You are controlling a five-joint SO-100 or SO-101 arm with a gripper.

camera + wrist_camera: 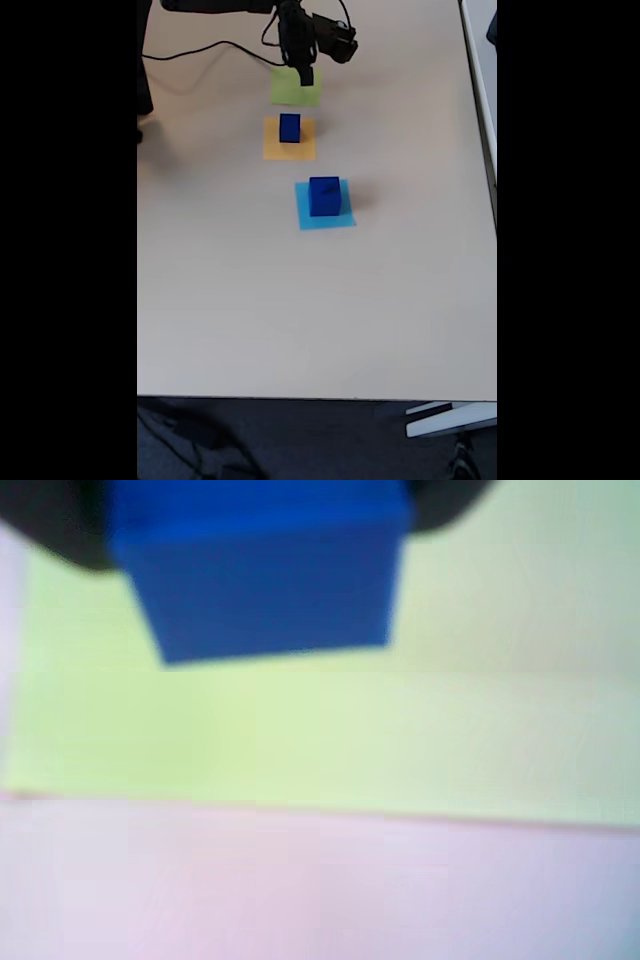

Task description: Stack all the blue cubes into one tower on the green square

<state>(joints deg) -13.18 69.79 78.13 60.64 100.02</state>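
On the tabletop (250,300), my hand (303,72) gripped a blue cube (265,565) above the green square (300,740), at twelve o'clock in the fixed view. I judged the cube just picked up; next, carry it away, lower and release squarely.

The wrist view looks steeply down from very close onto the green square (320,750), so near that everything is blurred; a blue cube (265,565) hangs at its top edge between dark parts of the arm. The fixed view stands high beyond the near table (300,320) edge, looking down its length, with the green square (296,90) small and far near the top. Both views share that green square and the pale tabletop just beside it.
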